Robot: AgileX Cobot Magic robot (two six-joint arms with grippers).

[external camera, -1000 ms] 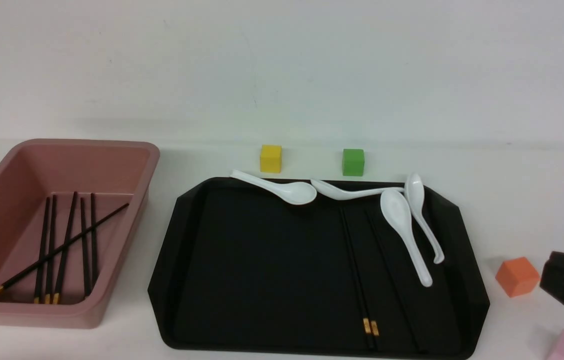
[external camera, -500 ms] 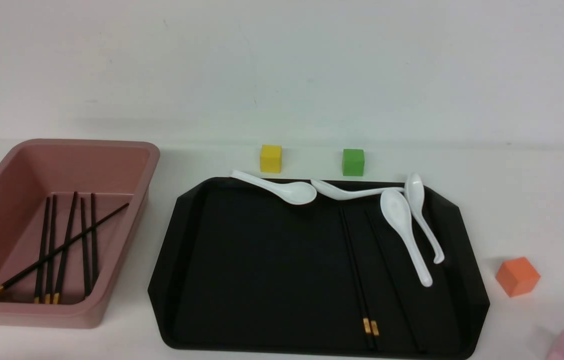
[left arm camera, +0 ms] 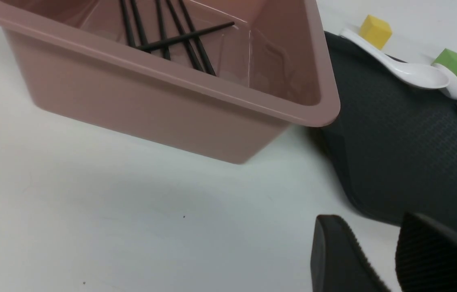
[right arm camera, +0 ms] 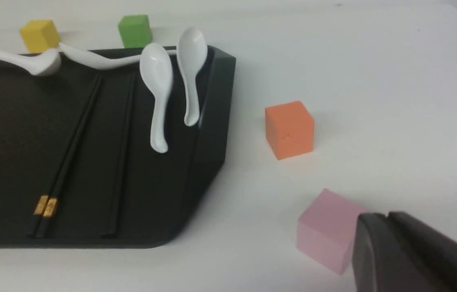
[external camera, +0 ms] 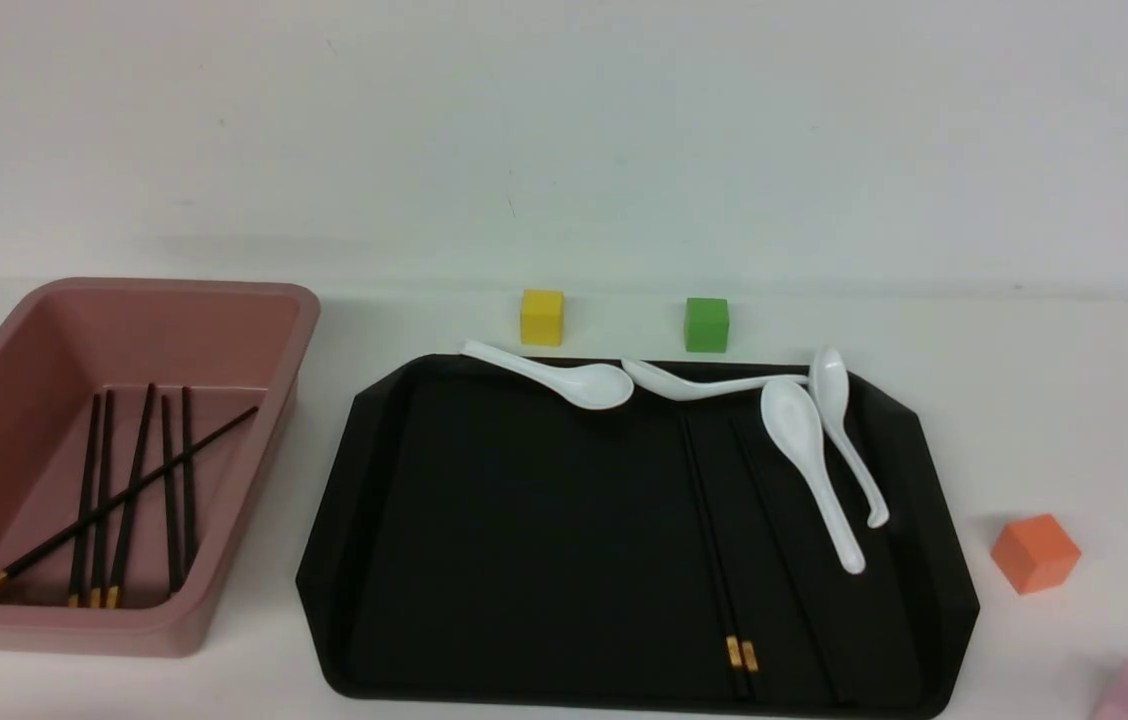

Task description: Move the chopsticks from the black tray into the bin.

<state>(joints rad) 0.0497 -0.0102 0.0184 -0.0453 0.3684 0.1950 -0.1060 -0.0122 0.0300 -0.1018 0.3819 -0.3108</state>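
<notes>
Right arm, visible at the front view's right edge a second ago, has withdrawn out of that view; nothing else has shifted.

Front view: large matte-black rectangular tray (external camera: 484,560) sits mid-worktop (external camera: 1074,400). Thin black chopsticks with gold bands (external camera: 714,540) lie on it, a close pair running front to back; a further stick appears just beside them, hard to separate from the tray. Four white ceramic soup spoons (external camera: 809,460) rest along the far rim. Deep dusty-pink plastic bin (external camera: 224,560) stands left, already holding several chopsticks. Neither tool shows.

Left wrist view: left tool (left arm camera: 378,259) hangs over bare worktop near the bin, jaws slightly apart, empty.

Right wrist view: right tool (right arm camera: 390,259) beside a pink cube (right arm camera: 325,231), jaws together, empty. An orange cube (right arm camera: 289,129) lies nearby.

Handling, judged: sticks light, stiff, slick, low-lying; best pinched mid-length or near the thicker banded end. No readable writing or brand.
</notes>
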